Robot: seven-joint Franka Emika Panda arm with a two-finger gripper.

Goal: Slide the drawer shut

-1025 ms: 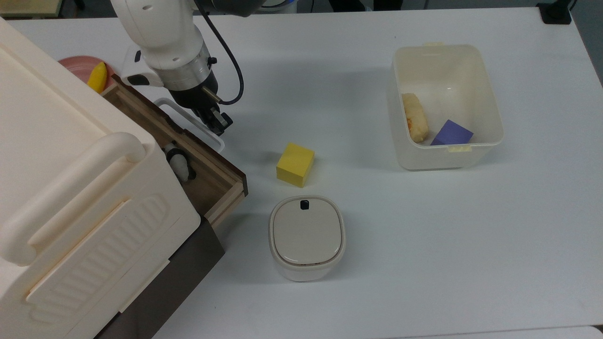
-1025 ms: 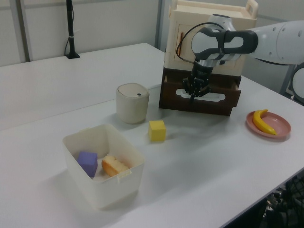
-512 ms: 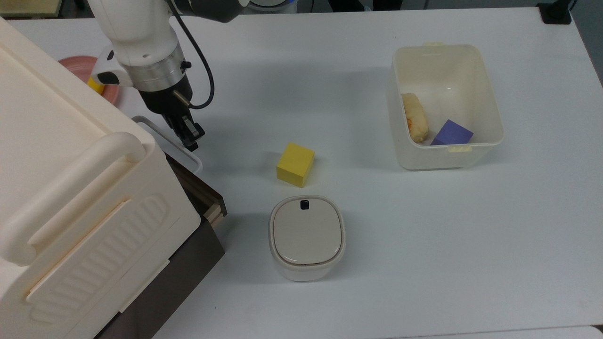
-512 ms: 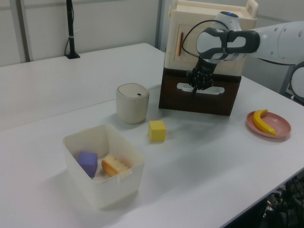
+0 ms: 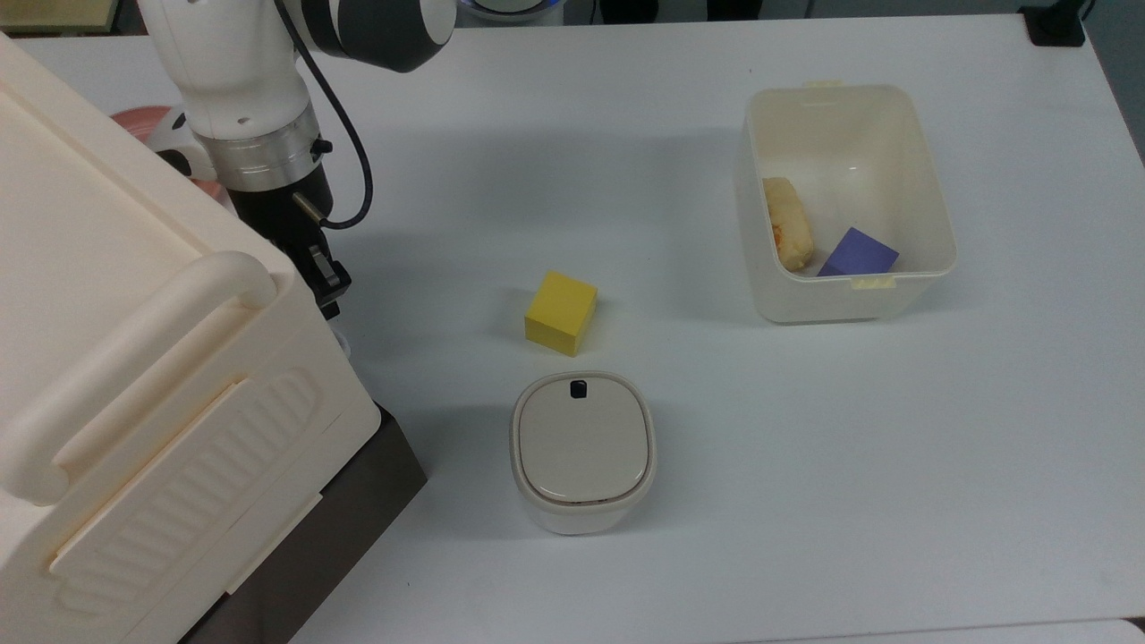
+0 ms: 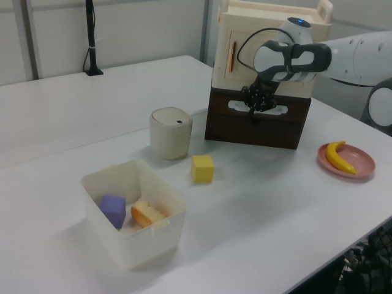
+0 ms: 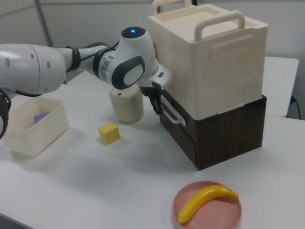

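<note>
The drawer (image 6: 256, 124) looked fully pushed in. In the left view its dark front sat flush w/ the rest of the dark base, no gap showing. In the top view none of its inside was visible, just the cream cabinet (image 5: 152, 376) overhanging. The right view agreed: front panel level w/ the base block. So the slide itself seemed done. What was left, by my guess, was only backing the arm off, maybe a last nudge if the front wasn't seated all the way.

The gripper (image 6: 257, 111) was right at the drawer front, at the white-edged loop handle (image 7: 171, 112), tips pointing down in front of it. In the right view it hung just beside the handle's upper end; touching or a hair apart, I couldn't tell. Fingers were closed, and it didn't look to be carrying anything.

The drawer sat under the cream cabinet at the top view's left edge of the desk (image 5: 716, 501). Other stuff was well clear of the drawer front: yellow block (image 5: 561, 313), lidded round tub (image 5: 582, 450), open white bin (image 5: 930, 206), and a banana on a pink plate (image 7: 207, 206).
</note>
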